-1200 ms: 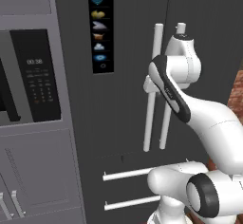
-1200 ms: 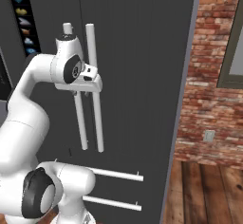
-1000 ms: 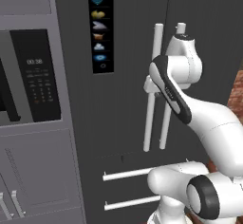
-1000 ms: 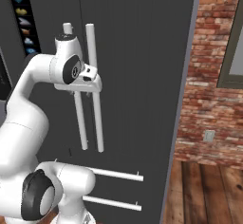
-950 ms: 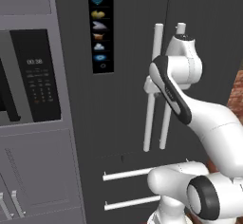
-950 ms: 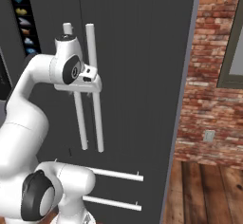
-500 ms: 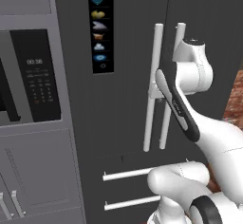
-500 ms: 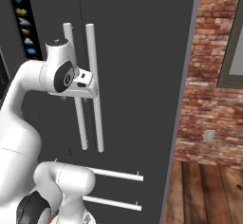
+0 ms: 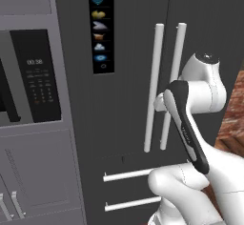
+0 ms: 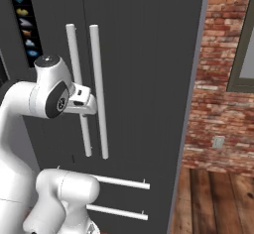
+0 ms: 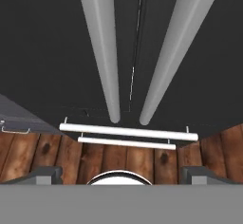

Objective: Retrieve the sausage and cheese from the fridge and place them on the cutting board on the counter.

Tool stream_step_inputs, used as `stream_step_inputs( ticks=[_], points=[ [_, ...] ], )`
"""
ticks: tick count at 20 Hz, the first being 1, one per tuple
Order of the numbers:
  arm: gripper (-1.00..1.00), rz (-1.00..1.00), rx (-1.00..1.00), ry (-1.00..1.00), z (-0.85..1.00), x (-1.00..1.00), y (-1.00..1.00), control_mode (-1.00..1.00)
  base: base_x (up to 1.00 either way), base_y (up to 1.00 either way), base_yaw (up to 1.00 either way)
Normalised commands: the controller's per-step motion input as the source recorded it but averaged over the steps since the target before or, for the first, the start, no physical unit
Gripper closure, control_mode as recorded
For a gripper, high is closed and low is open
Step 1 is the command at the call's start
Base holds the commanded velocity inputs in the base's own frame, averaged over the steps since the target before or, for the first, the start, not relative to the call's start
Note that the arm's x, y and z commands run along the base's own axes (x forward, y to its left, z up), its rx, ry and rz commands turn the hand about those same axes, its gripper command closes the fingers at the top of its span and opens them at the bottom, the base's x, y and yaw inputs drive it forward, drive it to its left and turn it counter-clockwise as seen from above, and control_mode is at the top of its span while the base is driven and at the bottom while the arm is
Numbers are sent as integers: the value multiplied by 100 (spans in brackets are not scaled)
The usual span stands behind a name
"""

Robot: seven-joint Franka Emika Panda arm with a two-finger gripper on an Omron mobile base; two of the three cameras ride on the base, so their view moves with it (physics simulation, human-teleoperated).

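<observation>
Fridge (image 9: 128, 100), tall and dark grey with French doors, stands shut in front of the white arm, so whatever it holds is hidden, sausage and cheese included. Two long silver bar handles (image 10: 98, 89) hang side by side along the seam between the doors. A black panel of small coloured icons (image 9: 100, 24) sits on the left door, and two lower drawers (image 10: 124, 183) with thin silver rails lie closed beneath. The two-finger gripper (image 11: 121, 175) hovers just in front of the bar handles, fingers (image 11: 45, 174) spread wide, holding nothing. A red brick wall (image 10: 221, 79) rises to the right.
</observation>
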Motion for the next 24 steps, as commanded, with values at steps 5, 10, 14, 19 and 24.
stream_step_inputs(
  ticks=[5,10,14,19,24],
  points=[
    [-100,1,0,-1,0,-4,0,-100,0,0,0],
    [-100,0,0,0,0,0,0,-100,0,0,0],
    [-100,0,0,0,0,0,0,-100,0,0,0],
    [-100,0,0,0,0,0,0,-100,0,0,0],
    [-100,0,0,0,0,0,0,-100,0,0,0]
  ],
)
